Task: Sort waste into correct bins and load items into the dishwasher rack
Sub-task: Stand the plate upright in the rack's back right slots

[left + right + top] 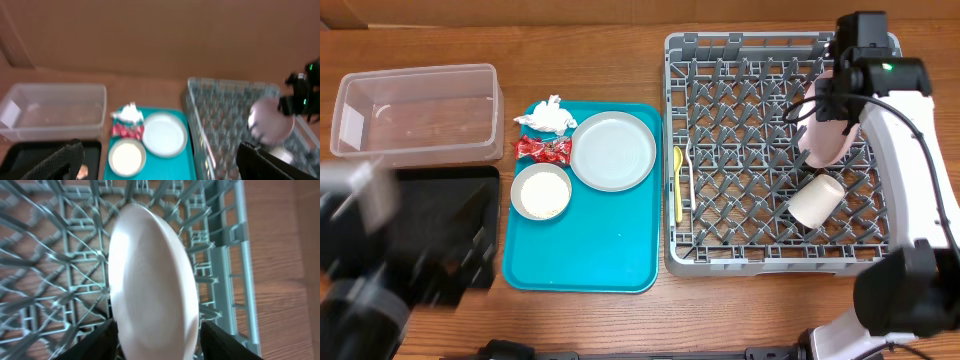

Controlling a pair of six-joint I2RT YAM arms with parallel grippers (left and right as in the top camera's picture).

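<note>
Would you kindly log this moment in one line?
right gripper: opening around pink plate over dishwasher rack | left gripper: open | racked: white cup, yellow utensil | unloaded: grey plate, bowl

My left arm (360,260) smears into blur overhead, hiding part of the black tray (460,200). The pink plate (150,280) runs off the right wrist view's bottom edge; I can't see its lower rim.

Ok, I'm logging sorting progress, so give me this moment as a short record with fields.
in rack: white cup on its side, yellow utensil along left wall
right end effector: opening around pink plate, on edge inside rack
on teal tray: grey plate, small bowl, napkin, wrapper
bins: clear tub and black tray, left of teal tray
</note>
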